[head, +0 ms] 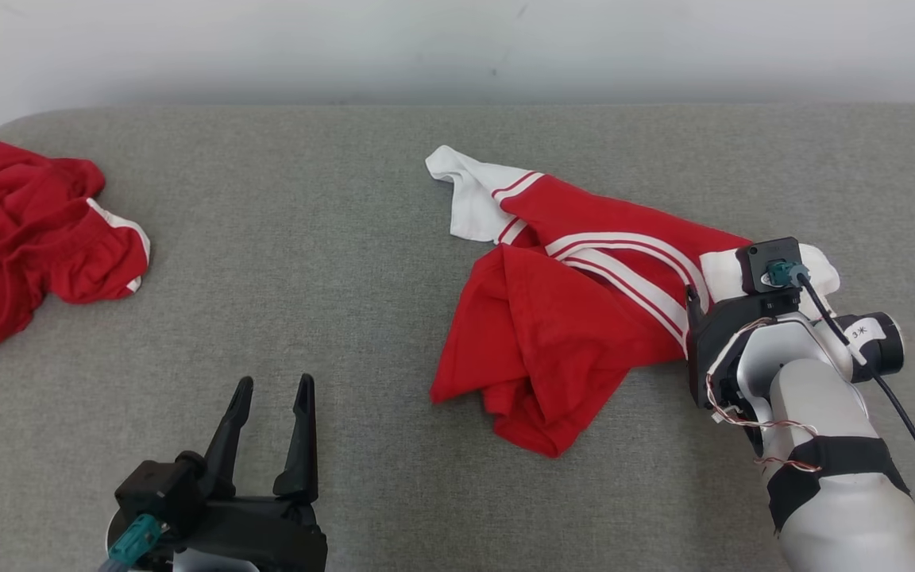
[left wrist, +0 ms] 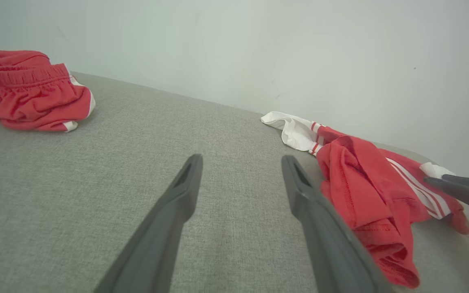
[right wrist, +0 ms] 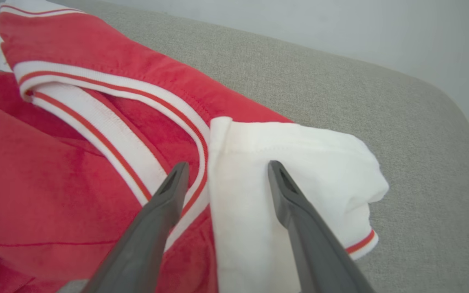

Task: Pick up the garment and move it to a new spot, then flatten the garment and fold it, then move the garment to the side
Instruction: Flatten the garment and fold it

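Grey fabric table [head: 306,238] against a pale wall [head: 457,48], and the red-and-white garment [head: 577,318] lies crumpled on its right half. My right hand [right wrist: 227,164] is at the garment's right end, fingers apart, one over the striped band [right wrist: 108,134], the other over the white sleeve [right wrist: 299,162], gripping nothing. My left hand [head: 276,380] hangs over bare fabric left of the garment, fingers spread too. Far left, well apart, a second red garment [head: 28,238] sits bunched.
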You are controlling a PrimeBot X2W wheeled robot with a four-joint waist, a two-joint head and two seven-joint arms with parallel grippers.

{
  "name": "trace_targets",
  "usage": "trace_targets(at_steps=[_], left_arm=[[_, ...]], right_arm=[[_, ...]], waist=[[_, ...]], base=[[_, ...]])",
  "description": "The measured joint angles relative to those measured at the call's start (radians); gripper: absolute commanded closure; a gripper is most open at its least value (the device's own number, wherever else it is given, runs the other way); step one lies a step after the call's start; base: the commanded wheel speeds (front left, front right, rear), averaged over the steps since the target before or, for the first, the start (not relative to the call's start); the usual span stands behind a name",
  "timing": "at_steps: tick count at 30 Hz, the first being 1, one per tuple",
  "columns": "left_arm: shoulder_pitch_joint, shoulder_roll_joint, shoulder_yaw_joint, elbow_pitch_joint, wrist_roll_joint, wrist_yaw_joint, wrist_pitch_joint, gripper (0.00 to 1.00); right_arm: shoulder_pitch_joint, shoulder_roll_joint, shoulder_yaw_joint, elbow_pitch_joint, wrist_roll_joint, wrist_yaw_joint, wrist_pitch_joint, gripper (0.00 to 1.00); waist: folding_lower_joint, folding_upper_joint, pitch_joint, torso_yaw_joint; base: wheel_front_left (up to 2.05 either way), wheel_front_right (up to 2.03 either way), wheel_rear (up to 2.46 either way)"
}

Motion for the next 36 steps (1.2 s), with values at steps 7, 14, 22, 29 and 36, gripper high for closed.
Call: trace_targets(at_steps=[7,14,22,29,36], left_arm=[[-0.003,0.000,0.000,-0.004,-0.003,0.005,0.000,0.00],[-0.007,0.000,0.009,0.000,-0.003,0.004,0.000,0.00],[-0.005,0.000,0.028,0.002,0.000,0.006,0.000,0.00],[0.002,0.000,0.045,0.001,0.006,0.004,0.000,0.00],[0.014,0.000,0.051,0.001,0.007,0.003,0.000,0.00]], right_arm=[[-0.026,0.000,-0.053,0.030,-0.049,0.000,-0.033,1.00],[-0.023,0.000,-0.095,0.041,-0.032,0.000,-0.108,1.00],[0.083,0.000,-0.136,-0.052,0.130,0.000,-0.239,1.00],[0.295,0.001,-0.177,-0.199,0.257,0.000,-0.256,1.00],[0.425,0.000,-0.211,-0.290,0.316,0.000,-0.218,1.00]], waist=[[0.0001,0.0000,0.016,0.010],[0.0000,0.0000,0.015,-0.013],[0.0000,0.0000,-0.009,-0.050],[0.0000,0.0000,-0.030,-0.094],[-0.0001,0.0000,-0.042,-0.130]], base=[[0.00,0.00,0.00],[0.00,0.00,0.00],[0.00,0.00,0.00],[0.00,0.00,0.00],[0.00,0.00,0.00]])
